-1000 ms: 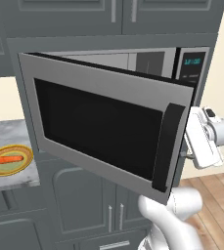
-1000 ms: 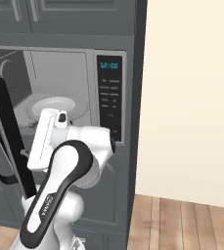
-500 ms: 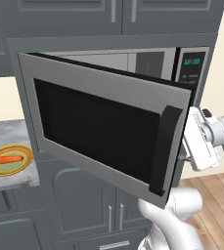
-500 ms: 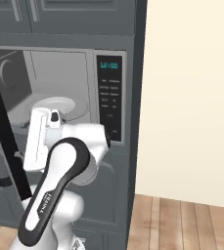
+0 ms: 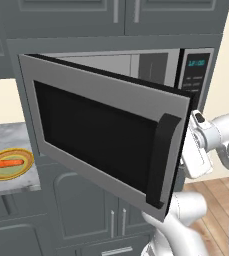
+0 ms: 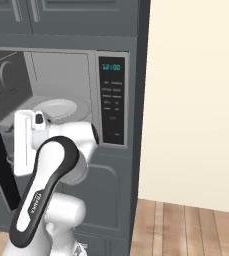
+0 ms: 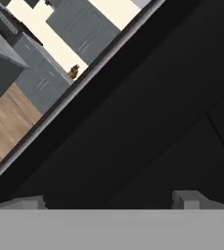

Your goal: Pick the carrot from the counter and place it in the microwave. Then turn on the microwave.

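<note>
The carrot (image 5: 8, 163) lies on a yellow-rimmed, green-centred plate (image 5: 26, 170) on the marble counter (image 5: 6, 137) at the far left. The microwave (image 5: 196, 70) stands with its door (image 5: 101, 135) swung far out; in the right base view its cavity (image 6: 56, 75) holds a white plate (image 6: 61, 107). My white hand (image 5: 198, 150) is behind the door's free edge, close to its inner side, far from the carrot. In the hand view my gripper (image 7: 106, 201) is open with nothing between its fingertips (image 7: 191, 198), facing the dark inner face of the door (image 7: 147, 122).
The keypad with its cyan display (image 6: 112, 100) is to the right of the cavity. Grey cabinets (image 5: 86, 205) run below and above the microwave. A cream wall (image 6: 196, 100) and wood floor (image 6: 186, 225) lie to the right.
My hand has shifted left, toward the inside of the open door. The door looks swung slightly wider. The carrot and plate have not moved.
</note>
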